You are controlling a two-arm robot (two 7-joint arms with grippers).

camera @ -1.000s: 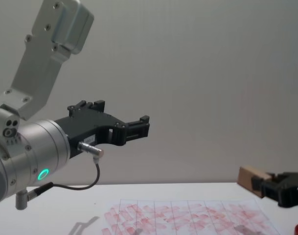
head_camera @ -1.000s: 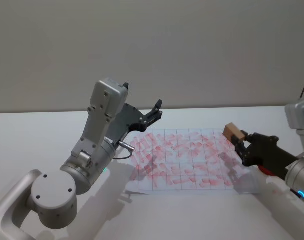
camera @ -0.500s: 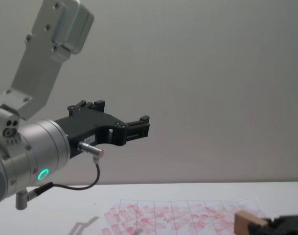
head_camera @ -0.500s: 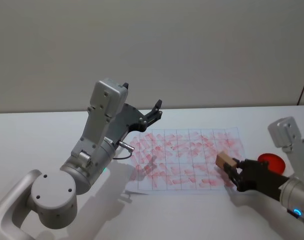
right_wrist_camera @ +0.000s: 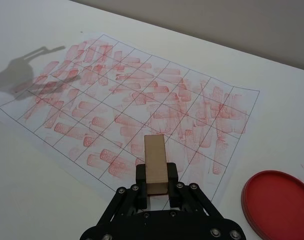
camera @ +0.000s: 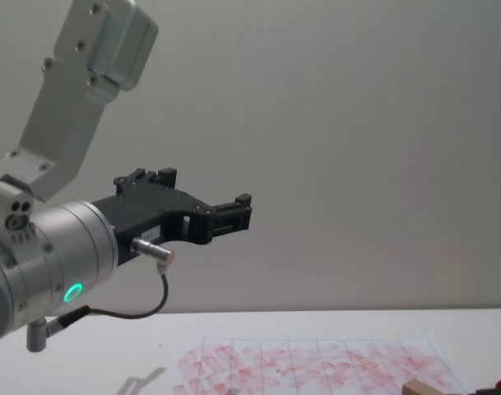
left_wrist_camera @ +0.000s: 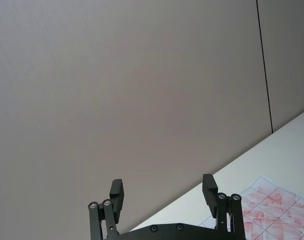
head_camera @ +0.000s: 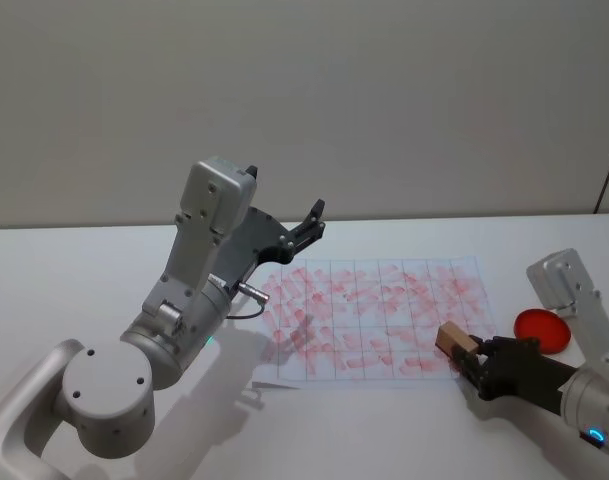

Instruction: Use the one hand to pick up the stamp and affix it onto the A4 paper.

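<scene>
Now, your R gripper [head_camera: 468, 353] is clamped on the stamp [head_camera: 450, 338], which has dropped from above the A4 paper's [head_camera: 374, 310] far-right corner to its near-right corner, so prob. pressing next. L gripper [left_wrist_camera: 163, 192] is parked high over the left edge, jaws apart.

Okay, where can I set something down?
Free: table before the A4 paper's near edge, and between paper and wall. Crowded: the paper's right near corner, where the right gripper holds the stamp beside the round red pad; the left gripper hangs raised at left.
</scene>
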